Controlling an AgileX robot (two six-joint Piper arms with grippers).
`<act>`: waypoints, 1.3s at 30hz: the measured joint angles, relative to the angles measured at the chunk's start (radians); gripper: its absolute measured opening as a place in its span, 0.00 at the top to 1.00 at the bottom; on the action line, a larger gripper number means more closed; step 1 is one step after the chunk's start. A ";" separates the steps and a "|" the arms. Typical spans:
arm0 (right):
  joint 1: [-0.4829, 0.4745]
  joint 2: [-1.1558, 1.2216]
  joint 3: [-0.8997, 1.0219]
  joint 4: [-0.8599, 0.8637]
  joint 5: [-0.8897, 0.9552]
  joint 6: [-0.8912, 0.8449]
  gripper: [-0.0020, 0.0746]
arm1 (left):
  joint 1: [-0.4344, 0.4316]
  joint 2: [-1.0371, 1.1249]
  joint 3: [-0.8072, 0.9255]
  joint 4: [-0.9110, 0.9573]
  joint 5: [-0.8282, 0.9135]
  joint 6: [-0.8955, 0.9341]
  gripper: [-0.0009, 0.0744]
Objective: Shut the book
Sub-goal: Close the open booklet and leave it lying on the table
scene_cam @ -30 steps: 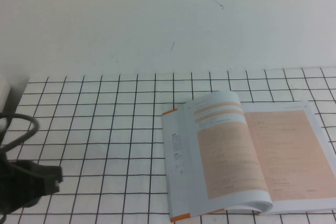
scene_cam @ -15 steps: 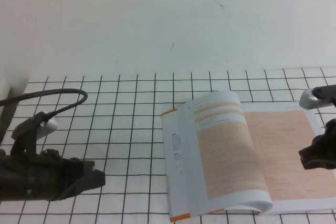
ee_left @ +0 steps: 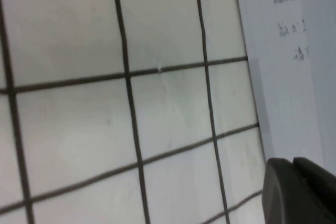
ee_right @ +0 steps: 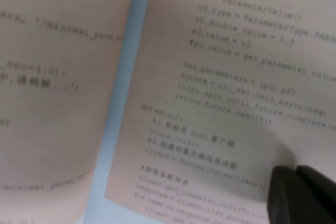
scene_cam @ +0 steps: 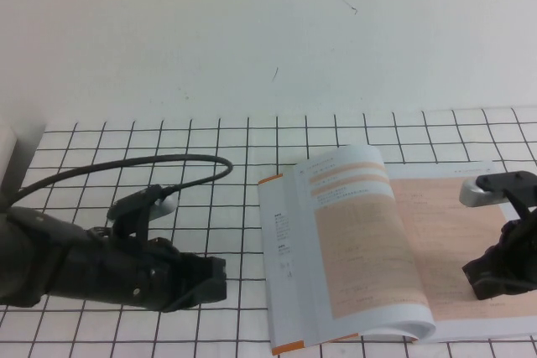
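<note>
An open book with pale orange pages lies on the right half of the gridded table. Its left pages arch up over a white flap with an orange cover edge. My left gripper hovers low over the grid just left of the book, fingers shut and holding nothing; in the left wrist view the left gripper is beside the book's white edge. My right gripper is over the right-hand page, shut and empty. In the right wrist view the right gripper is close above printed text on the book.
A white wall rises behind the table. The left arm's black cable loops over the grid behind the arm. A pale object stands at the far left edge. Bare grid cloth lies between the left gripper and the book.
The left arm has reached rightward from the left edge to near the book. The right arm has come in from the right over the right-hand page. The book has not moved.
</note>
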State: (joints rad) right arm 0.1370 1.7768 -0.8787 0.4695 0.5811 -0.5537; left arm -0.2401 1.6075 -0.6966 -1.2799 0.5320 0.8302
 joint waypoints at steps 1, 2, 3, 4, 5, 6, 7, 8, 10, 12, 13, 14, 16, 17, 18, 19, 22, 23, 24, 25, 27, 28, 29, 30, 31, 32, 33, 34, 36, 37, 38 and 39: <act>0.000 0.000 -0.002 0.000 0.000 -0.002 0.98 | -0.012 0.017 -0.015 -0.002 -0.009 -0.004 0.99; 0.000 0.000 -0.002 0.000 0.000 -0.004 0.98 | -0.026 0.038 -0.033 -0.004 -0.015 -0.006 0.99; 0.000 0.000 -0.002 0.000 0.000 -0.004 0.98 | -0.038 0.061 -0.053 -0.010 -0.020 -0.008 0.99; 0.000 0.000 -0.002 0.000 0.000 -0.007 0.98 | -0.049 0.079 -0.069 -0.015 -0.025 -0.008 0.99; 0.000 0.000 -0.002 0.000 0.000 -0.007 0.98 | -0.059 0.102 -0.089 -0.019 -0.026 -0.010 0.99; 0.000 0.000 -0.002 0.000 0.000 -0.007 0.98 | -0.072 0.124 -0.109 -0.021 -0.026 -0.010 0.99; 0.000 0.000 -0.002 0.000 0.000 -0.007 0.98 | -0.079 0.146 -0.126 -0.021 -0.026 -0.010 0.99; 0.000 0.000 -0.002 0.000 0.000 -0.007 0.98 | -0.088 0.166 -0.142 -0.021 -0.026 -0.010 0.99; 0.000 0.000 -0.002 0.000 0.000 -0.007 0.98 | -0.096 0.195 -0.164 -0.021 -0.029 -0.010 0.99; 0.000 0.000 -0.002 0.000 0.000 -0.007 0.98 | -0.106 0.219 -0.177 -0.023 -0.040 -0.012 0.99; 0.000 0.000 -0.002 0.002 0.000 -0.007 0.98 | -0.106 0.225 -0.178 -0.023 -0.042 -0.012 0.99; 0.000 0.000 -0.002 0.004 0.000 -0.007 0.98 | -0.106 0.230 -0.180 -0.020 -0.053 -0.012 0.99; 0.000 0.000 -0.002 0.016 0.000 -0.007 0.98 | -0.106 0.242 -0.180 -0.018 -0.077 -0.014 0.99; 0.001 0.000 -0.002 0.019 0.000 -0.007 0.98 | -0.106 0.244 -0.180 -0.018 -0.092 -0.016 0.99; 0.001 0.000 -0.002 0.024 0.000 -0.007 0.98 | -0.106 0.246 -0.181 -0.018 -0.102 -0.016 0.99; 0.002 0.001 -0.002 0.026 0.000 -0.007 0.98 | -0.106 0.246 -0.184 -0.018 -0.108 -0.018 0.99; 0.002 0.005 -0.002 0.030 0.000 -0.007 0.98 | -0.106 0.250 -0.191 -0.024 -0.127 -0.020 0.99; 0.002 0.009 -0.002 0.033 0.000 -0.007 0.98 | -0.106 0.250 -0.192 -0.025 -0.128 -0.020 0.99; 0.002 0.018 -0.002 0.035 0.000 -0.009 0.98 | -0.106 0.250 -0.195 -0.025 -0.131 -0.020 0.99; 0.002 0.026 -0.004 0.037 0.000 -0.009 0.98 | -0.106 0.251 -0.198 -0.026 -0.135 -0.020 0.99; 0.002 0.037 -0.011 0.047 0.007 -0.009 0.98 | -0.106 0.251 -0.199 -0.029 -0.138 -0.020 0.99; 0.002 0.039 -0.013 0.053 0.007 -0.009 0.98 | -0.106 0.251 -0.199 -0.029 -0.138 -0.020 0.99; 0.000 0.046 -0.015 0.060 0.011 -0.009 0.98 | -0.106 0.251 -0.199 -0.029 -0.138 -0.020 0.99; 0.000 0.048 -0.018 0.068 0.013 -0.009 0.98 | -0.106 0.251 -0.199 -0.031 -0.138 -0.020 0.99; -0.001 0.052 -0.018 0.072 0.013 -0.009 0.98 | -0.106 0.251 -0.199 -0.031 -0.138 -0.020 0.99; -0.001 0.057 -0.020 0.077 0.015 -0.011 0.98 | -0.106 0.251 -0.199 -0.031 -0.138 -0.020 0.99; -0.001 0.062 -0.020 0.080 0.015 -0.011 0.98 | -0.106 0.251 -0.199 -0.033 -0.138 -0.025 0.99; -0.001 0.064 -0.020 0.083 0.015 -0.011 0.98 | -0.106 0.251 -0.199 -0.035 -0.138 -0.027 0.99; -0.001 0.067 -0.022 0.089 0.016 -0.011 0.98 | -0.106 0.251 -0.199 -0.037 -0.138 -0.027 0.99; -0.001 0.067 -0.022 0.093 0.016 -0.012 0.98 | -0.106 0.251 -0.199 -0.037 -0.138 -0.029 0.99; -0.001 0.067 -0.023 0.095 0.016 -0.012 0.98 | -0.106 0.251 -0.199 -0.037 -0.138 -0.029 0.99; -0.001 0.069 -0.025 0.098 0.017 -0.013 0.98 | -0.106 0.251 -0.199 -0.037 -0.136 -0.031 0.99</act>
State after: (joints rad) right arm 0.1358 1.8458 -0.9034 0.5672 0.5983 -0.5669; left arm -0.3459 1.8581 -0.8956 -1.3166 0.3962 0.7989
